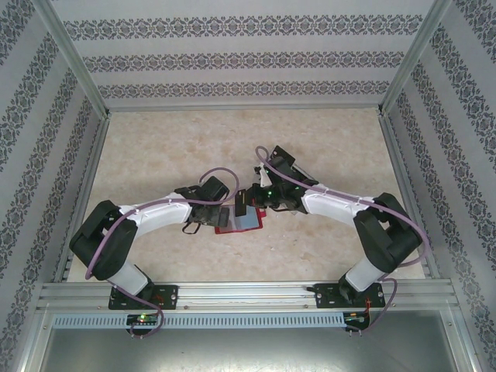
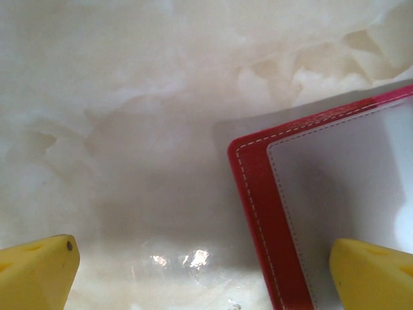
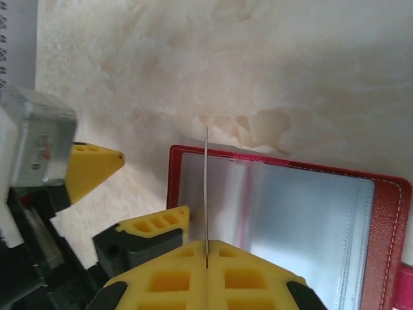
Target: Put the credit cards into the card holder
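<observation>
Card holder (image 1: 242,222) lies unfolded on the marbled bench (image 1: 194,147), midway between the two arms, its red border and greyish pockets facing up. The right pincer (image 3: 206,255) is clamped on a credit card (image 3: 206,187), seen edge-on as a thin upright line standing over the holder's left pocket. The left pincer (image 2: 206,266) is spread wide and holds nothing; one yellow finger sits over the holder's corner, the other over bare bench, and contact cannot be told.
</observation>
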